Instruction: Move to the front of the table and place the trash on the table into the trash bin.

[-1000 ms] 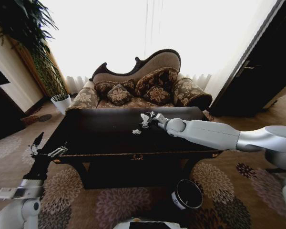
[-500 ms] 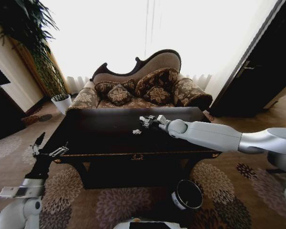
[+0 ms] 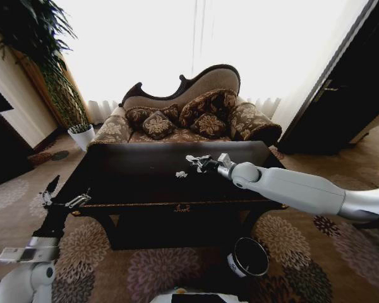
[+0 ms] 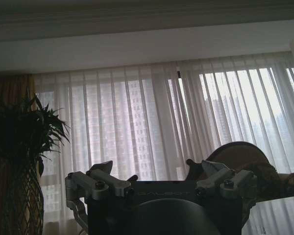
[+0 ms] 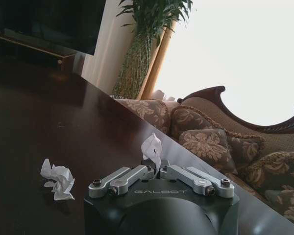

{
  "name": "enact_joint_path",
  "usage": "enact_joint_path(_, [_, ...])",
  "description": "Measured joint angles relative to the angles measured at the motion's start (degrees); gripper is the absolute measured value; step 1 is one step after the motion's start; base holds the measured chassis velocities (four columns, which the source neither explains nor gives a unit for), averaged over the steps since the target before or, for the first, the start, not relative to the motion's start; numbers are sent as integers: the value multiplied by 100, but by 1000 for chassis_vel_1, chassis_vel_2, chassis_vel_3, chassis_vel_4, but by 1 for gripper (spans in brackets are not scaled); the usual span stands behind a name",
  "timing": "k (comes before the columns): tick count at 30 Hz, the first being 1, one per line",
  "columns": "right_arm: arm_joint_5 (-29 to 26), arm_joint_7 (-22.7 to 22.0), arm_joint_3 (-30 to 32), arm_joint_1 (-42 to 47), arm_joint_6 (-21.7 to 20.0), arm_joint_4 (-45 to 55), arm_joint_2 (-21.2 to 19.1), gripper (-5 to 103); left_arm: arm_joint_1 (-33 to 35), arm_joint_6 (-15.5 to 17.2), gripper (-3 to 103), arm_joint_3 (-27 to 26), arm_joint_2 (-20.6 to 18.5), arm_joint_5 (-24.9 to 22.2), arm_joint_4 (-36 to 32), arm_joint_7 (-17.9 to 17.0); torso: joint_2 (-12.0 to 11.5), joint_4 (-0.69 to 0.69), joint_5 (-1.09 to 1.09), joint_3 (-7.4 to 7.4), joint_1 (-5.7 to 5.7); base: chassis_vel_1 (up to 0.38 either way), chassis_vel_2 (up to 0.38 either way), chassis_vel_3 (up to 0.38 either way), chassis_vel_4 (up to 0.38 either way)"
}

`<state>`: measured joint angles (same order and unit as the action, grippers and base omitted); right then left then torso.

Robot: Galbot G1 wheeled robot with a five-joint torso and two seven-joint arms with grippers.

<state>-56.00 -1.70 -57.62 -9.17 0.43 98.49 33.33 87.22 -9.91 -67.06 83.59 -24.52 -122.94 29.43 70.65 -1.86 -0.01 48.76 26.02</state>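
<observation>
- Since the earlier frames, your right arm has swung a little to the right and risen, and the right tool [image 3: 202, 163] now holds a white paper wad [image 3: 192, 159] clear of the bench [image 3: 139, 203]; the second wad has not shifted.
- Your right tool is clenched on that wad: in the right wrist view the paper [image 5: 152, 147] stands up between the closed fingertips, pinched at its base so it hangs free of the dark top.
- You see two wads in all: one in the grip, one [image 3: 181, 174] lying on the bench top just left of the tool and nearer you.
- One trash bin [image 3: 249, 257] stands on the carpet at the near right of the bench, mouth open upward.
- Your left tool [image 3: 62, 201] is parked raised at the bench's near left corner, released, fingers spread.
</observation>
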Motion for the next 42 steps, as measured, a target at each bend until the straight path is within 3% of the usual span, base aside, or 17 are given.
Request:
enact_joint_path(3, [-6,13,870,730,5,389,-457,1,-5,6,100,2,-2,-10,5,-6,0,-1,1,0,0,0,0,0,0])
enact_joint_path(9, [-57,-50,1862,1656,117,921,-1006,1,-2,9,100,28,0,-19,4,-9,2,-2,0,-1,-2,0,0,0,0])
enact_joint_path(12, [-11,-80,3057,2707,224,1272,-1262,1,1,10,100,77,16,-19,-13,-9,2,0,-2,-1,-2,0,0,0,0])
enact_joint_path(13, [-11,-80,3057,2707,224,1272,-1262,1,1,10,100,77,16,-19,-13,-9,2,0,-2,-1,-2,0,0,0,0])
enact_joint_path(17, [-14,-204,4795,4307,221,1748,-1267,1,14,11,100,137,55,5,-52,-8,2,0,-3,-1,-1,0,0,0,0])
enact_joint_path(18, [-14,-204,4795,4307,221,1748,-1267,1,14,11,100,137,55,5,-52,-8,2,0,-3,-1,-1,0,0,0,0])
enact_joint_path(21, [4,-235,6304,5811,205,2063,-969,1,32,-5,100,135,54,2,-57,-8,2,1,0,-1,-2,0,0,0,0])
enact_joint_path(24, [71,-224,6899,6437,207,2186,-785,1,38,-15,100,126,38,-7,-56,-8,2,0,1,-1,-2,0,0,0,0])
enact_joint_path(27, [279,-141,8221,7657,227,2481,-171,1,41,-24,100,115,14,-22,-56,-7,2,-1,0,-1,-2,0,0,0,0])
enact_joint_path(30, [351,-120,8655,8019,227,2595,139,1,46,-25,100,133,19,-21,-65,-7,2,-1,0,-1,-2,0,0,0,0])
enact_joint_path(36, [745,83,9918,9055,287,2754,1295,1,59,-26,100,224,58,63,-77,-5,2,-1,-1,-1,-2,0,0,0,0])
enact_joint_path(42, [760,101,10450,9518,448,2785,2036,1,56,-27,100,272,102,123,-78,-4,2,-1,0,-1,-2,0,0,0,0])
